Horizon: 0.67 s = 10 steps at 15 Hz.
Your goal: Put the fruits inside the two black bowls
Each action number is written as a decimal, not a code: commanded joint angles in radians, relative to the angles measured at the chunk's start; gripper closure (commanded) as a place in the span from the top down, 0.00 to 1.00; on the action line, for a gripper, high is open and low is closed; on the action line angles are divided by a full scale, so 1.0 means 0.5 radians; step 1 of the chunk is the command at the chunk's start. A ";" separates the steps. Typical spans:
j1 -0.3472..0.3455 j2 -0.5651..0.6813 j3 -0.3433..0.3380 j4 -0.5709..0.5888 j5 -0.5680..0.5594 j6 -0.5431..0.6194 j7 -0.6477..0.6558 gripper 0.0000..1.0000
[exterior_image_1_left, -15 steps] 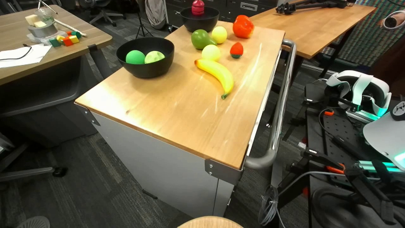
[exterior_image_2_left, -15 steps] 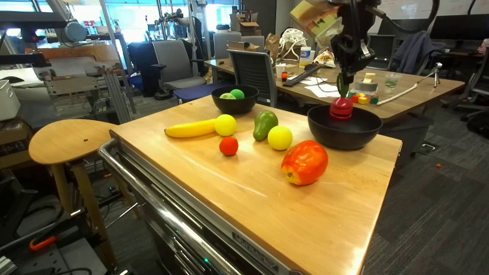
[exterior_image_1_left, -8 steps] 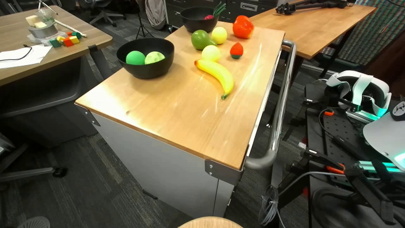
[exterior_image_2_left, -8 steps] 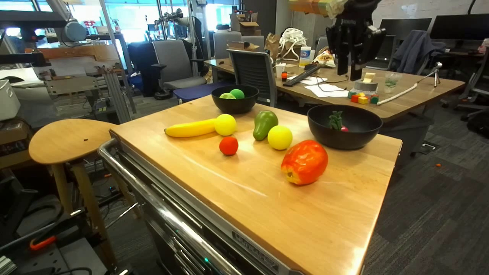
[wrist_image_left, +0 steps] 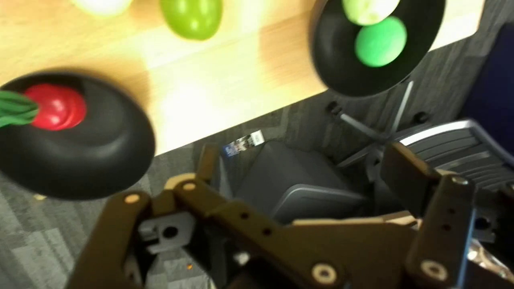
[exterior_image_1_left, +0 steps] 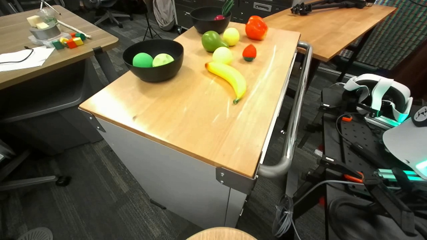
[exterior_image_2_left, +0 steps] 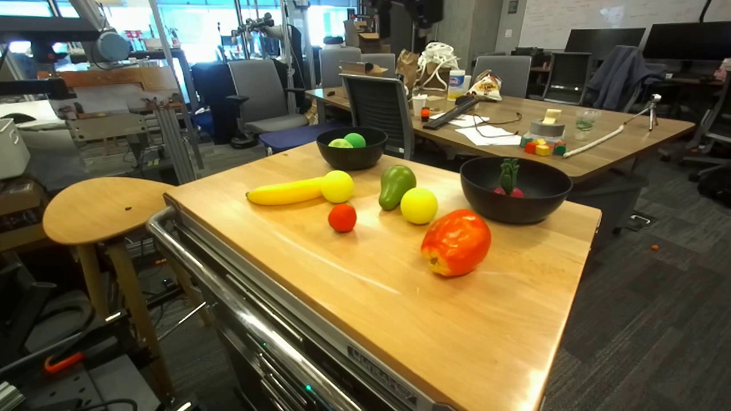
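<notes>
One black bowl (exterior_image_2_left: 517, 208) holds a red fruit (wrist_image_left: 56, 106) with green leaves. The other black bowl (exterior_image_1_left: 153, 71) has a green ball (exterior_image_1_left: 143, 60) and a pale green fruit (exterior_image_1_left: 163, 60) inside. Lying on the wooden cart top are the banana (exterior_image_1_left: 230, 78), two yellow fruits, a near one (exterior_image_1_left: 222, 55) and a far one (exterior_image_1_left: 231, 36), a green pear-shaped fruit (exterior_image_2_left: 396, 187), a small red fruit (exterior_image_2_left: 342, 218) and a large red-orange one (exterior_image_2_left: 456, 243). My gripper (wrist_image_left: 303, 154) is open with nothing between its fingers, high above and beyond the cart's edge, partly cut off in an exterior view.
A steel handle bar (exterior_image_1_left: 298, 110) runs along one side of the cart. Behind it stands a desk (exterior_image_2_left: 617, 142) with papers and coloured blocks. An office chair (exterior_image_2_left: 380, 108) and a round stool (exterior_image_2_left: 105, 208) are close by.
The gripper opened and let go of the red leafy fruit, which dropped into the black bowl and rocked there. The arm then rose and moved away from that bowl.
</notes>
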 commanded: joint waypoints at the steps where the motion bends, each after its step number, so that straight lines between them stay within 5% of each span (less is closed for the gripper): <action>1: 0.130 -0.216 0.088 -0.409 0.128 -0.046 -0.059 1.00; 3: 0.147 -0.109 0.065 -0.270 0.067 -0.077 -0.008 1.00; 6: 0.204 -0.131 0.092 -0.402 0.065 -0.088 -0.007 1.00; 10: 0.196 -0.102 0.046 -0.576 0.152 -0.100 0.330 1.00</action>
